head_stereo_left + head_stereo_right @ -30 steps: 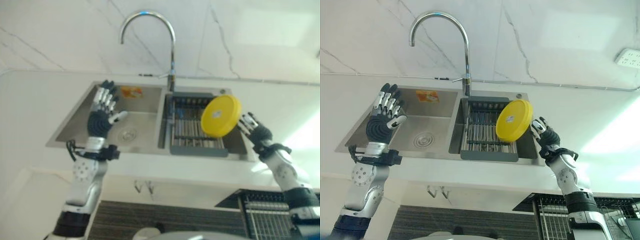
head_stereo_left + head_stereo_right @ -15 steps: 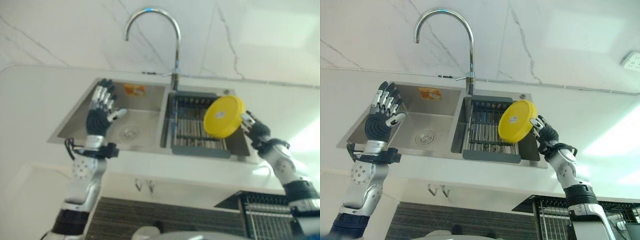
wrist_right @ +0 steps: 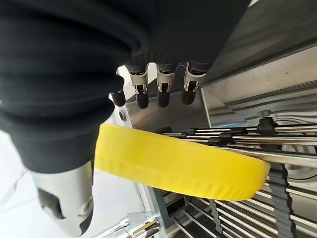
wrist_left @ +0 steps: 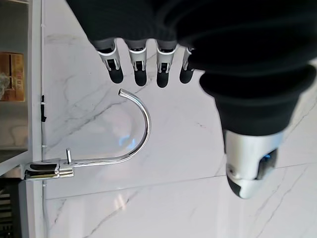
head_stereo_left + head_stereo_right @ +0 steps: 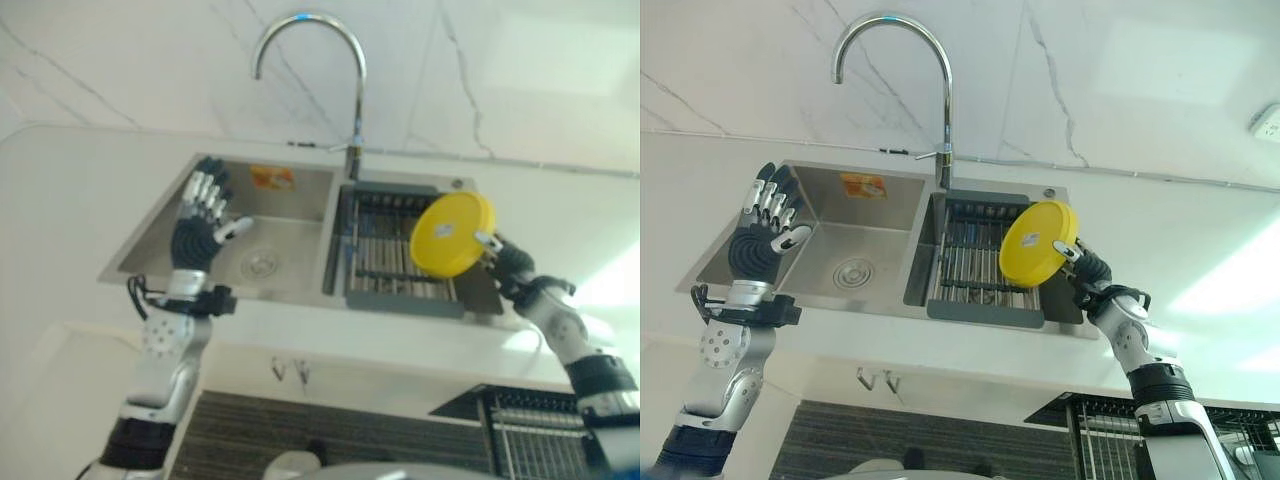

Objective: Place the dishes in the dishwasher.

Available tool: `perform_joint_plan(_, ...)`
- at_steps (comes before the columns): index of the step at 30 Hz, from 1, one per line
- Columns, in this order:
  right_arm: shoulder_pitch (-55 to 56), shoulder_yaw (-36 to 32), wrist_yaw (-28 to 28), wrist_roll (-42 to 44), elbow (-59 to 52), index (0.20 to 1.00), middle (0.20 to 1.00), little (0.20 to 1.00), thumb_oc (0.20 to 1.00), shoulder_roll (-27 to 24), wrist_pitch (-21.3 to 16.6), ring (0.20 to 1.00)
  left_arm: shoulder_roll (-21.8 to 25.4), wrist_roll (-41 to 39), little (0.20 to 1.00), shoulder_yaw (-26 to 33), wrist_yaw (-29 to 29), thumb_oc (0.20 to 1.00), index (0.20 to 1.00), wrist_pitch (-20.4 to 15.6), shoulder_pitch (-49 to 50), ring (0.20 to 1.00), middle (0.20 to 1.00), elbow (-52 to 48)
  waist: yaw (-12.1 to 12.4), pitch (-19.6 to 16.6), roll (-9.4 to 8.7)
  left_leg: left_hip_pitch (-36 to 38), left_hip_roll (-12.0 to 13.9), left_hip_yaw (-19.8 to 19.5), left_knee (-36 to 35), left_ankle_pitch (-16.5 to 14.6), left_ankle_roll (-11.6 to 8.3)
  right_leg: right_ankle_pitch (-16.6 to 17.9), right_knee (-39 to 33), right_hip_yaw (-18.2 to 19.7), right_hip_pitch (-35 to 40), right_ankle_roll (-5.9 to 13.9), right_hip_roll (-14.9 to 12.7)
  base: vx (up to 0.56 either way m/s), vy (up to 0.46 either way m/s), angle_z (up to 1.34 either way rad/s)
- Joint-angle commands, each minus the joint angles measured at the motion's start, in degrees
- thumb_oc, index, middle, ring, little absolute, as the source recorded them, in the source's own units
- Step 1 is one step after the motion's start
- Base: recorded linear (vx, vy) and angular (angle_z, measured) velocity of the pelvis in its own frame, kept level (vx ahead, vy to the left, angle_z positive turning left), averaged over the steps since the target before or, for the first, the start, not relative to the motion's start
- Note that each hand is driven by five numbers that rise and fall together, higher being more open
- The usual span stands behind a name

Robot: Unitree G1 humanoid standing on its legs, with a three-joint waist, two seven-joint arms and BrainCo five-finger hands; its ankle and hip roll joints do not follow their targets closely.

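My right hand (image 5: 1092, 272) is open around the yellow plate's edge, thumb on one face and fingers (image 3: 163, 84) behind the other. The plate is tilted nearly upright, above the right end of the dish rack (image 5: 975, 262) that sits in the right basin of the steel sink (image 5: 830, 235). My left hand (image 5: 764, 240) is raised over the left basin's left side with its fingers straight and spread, holding nothing. The curved faucet (image 5: 930, 90) stands behind the divider between the basins.
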Motion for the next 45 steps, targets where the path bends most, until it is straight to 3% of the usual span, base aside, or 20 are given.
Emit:
perform_joint_plan(1,-8.1,1.3,1.0,0.1,2.3,1.000,1.000,1.000,1.000,-4.5,-1.6,1.000,2.4,-0.3,1.000,-2.7,0.5,1.000,1.000,-1.5,-4.3,1.000,1.000,-0.2,2.1,-1.7,-0.73,3.4,2.5,1.4,0.4,-6.6,-4.34,-3.2,0.1,-1.3,2.5,5.16,-4.2,0.00,0.000,0.00)
perform_joint_plan(28,-14.1,3.9,0.8,-2.8,11.4,1.000,1.000,1.000,1.000,-6.9,0.2,1.000,3.4,-1.8,1.000,-4.0,1.4,1.000,1.000,-0.6,-5.9,1.000,1.000,0.5,3.3,-1.5,-0.67,3.6,2.3,0.5,0.4,-6.4,-4.41,-3.2,0.2,-1.7,2.9,5.15,-4.4,0.00,-0.001,0.01)
perform_joint_plan(38,-17.6,6.7,4.8,-5.7,16.8,1.000,1.000,1.000,1.000,-8.2,1.6,1.000,3.5,-2.7,1.000,-5.1,0.7,1.000,1.000,0.1,-7.2,1.000,1.000,1.2,4.3,-1.6,-1.07,3.4,2.2,0.1,0.4,-6.2,-4.62,-3.1,0.1,-2.3,3.0,5.30,-4.6,0.00,0.004,0.01)
perform_joint_plan(39,-18.1,7.1,5.5,-5.9,18.0,0.580,0.580,0.580,0.580,-8.4,1.9,0.580,3.4,-2.9,1.000,-5.2,0.7,1.000,1.000,0.3,-7.5,1.000,1.000,1.4,4.4,-1.7,-1.08,3.4,2.3,0.1,0.4,-6.2,-4.67,-3.1,0.1,-2.4,2.9,5.33,-4.6,0.00,0.000,0.00)
perform_joint_plan(40,-18.5,7.4,5.6,-5.2,18.8,0.241,0.241,0.241,0.241,-8.5,2.1,0.241,3.4,-3.0,1.000,-5.4,0.7,1.000,1.000,0.2,-7.6,1.000,1.000,1.5,4.5,-1.7,-1.09,3.4,2.3,0.1,0.4,-6.2,-4.69,-3.1,0.1,-2.5,3.0,5.34,-4.7,-0.01,0.014,0.04)
perform_joint_plan(41,-18.9,7.4,6.5,-4.6,20.1,0.200,0.200,0.200,0.200,-8.4,2.7,0.200,3.4,-3.1,1.000,-5.6,0.7,1.000,1.000,0.3,-7.7,1.000,1.000,1.6,4.6,-1.7,-1.09,3.4,2.2,0.0,0.4,-6.2,-4.67,-3.0,0.1,-2.6,3.0,5.36,-4.7,0.00,0.014,0.05)
perform_joint_plan(45,-20.1,7.7,6.6,-5.0,23.4,0.200,0.200,0.200,0.200,-7.5,4.2,0.200,3.2,-4.2,1.000,-6.2,0.9,1.000,1.000,1.2,-8.2,1.000,1.000,2.0,5.0,-1.9,-0.89,3.4,2.3,0.0,0.4,-6.1,-4.61,-3.0,0.0,-2.6,3.0,5.30,-4.7,0.00,0.014,0.05)
